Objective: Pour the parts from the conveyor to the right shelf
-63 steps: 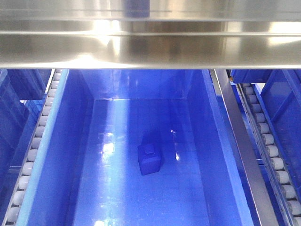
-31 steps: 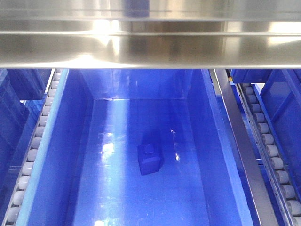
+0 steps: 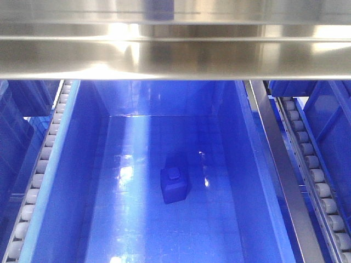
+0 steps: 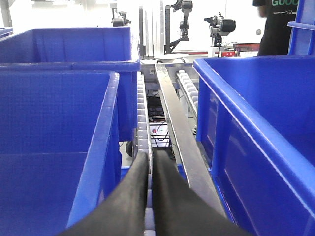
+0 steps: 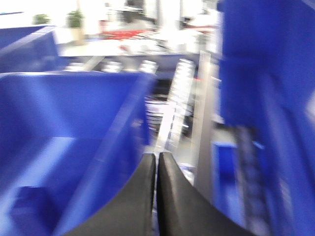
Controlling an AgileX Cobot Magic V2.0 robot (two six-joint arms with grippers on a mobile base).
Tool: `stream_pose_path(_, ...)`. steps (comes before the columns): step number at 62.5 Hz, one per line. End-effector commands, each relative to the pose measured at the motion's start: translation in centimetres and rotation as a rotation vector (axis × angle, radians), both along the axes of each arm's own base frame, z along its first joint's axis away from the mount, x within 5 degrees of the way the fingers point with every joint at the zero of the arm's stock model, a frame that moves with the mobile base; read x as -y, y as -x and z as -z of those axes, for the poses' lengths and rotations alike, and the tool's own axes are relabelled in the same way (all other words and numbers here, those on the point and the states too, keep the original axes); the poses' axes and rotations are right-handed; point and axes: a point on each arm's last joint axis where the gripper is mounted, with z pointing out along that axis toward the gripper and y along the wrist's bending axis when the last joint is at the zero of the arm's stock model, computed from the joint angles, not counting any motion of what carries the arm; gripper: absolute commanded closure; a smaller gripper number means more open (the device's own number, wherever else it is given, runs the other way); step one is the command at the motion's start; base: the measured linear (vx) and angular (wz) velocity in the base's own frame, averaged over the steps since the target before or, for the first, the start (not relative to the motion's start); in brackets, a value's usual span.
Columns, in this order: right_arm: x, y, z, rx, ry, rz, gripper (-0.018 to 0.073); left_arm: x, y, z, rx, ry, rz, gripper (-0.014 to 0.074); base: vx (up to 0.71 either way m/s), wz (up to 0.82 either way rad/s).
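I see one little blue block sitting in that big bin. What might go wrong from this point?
Two things, I would guess. The right end effector is shut beside the bin rim, and its view is blurred, which suggests motion, so it might clip the rim. The left end effector, also shut, sits between two bins over the roller rail, so a sideways swing could bump a wall. The block itself looks settled.

text: green letters "GOOO", cut off by the frame edge | on: dark shirt (image 4: 281,22) of a person, top right of left wrist view | other views: nothing readable
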Motion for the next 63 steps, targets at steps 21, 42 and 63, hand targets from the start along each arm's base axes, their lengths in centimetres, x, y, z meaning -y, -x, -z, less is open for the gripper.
stream_pose_path(21, 0.2, 0.8, 3.8, 0.039, -0.196, 0.029, 0.0569, 0.0, 0.0, 0.3, 0.060, 0.007, 0.003, 0.0603, 0.00, 0.00)
stream_pose_path(42, 0.5, 1.7, 5.6, 0.026, -0.108, 0.076, 0.0569, 0.0, 0.0, 0.3, 0.060, 0.007, 0.003, 0.0603, 0.00, 0.00)
stream_pose_path(63, 1.7, 1.5, 5.9, 0.079, 0.025, 0.280, 0.0569, 0.0, 0.0, 0.3, 0.060, 0.007, 0.003, 0.0603, 0.00, 0.00)
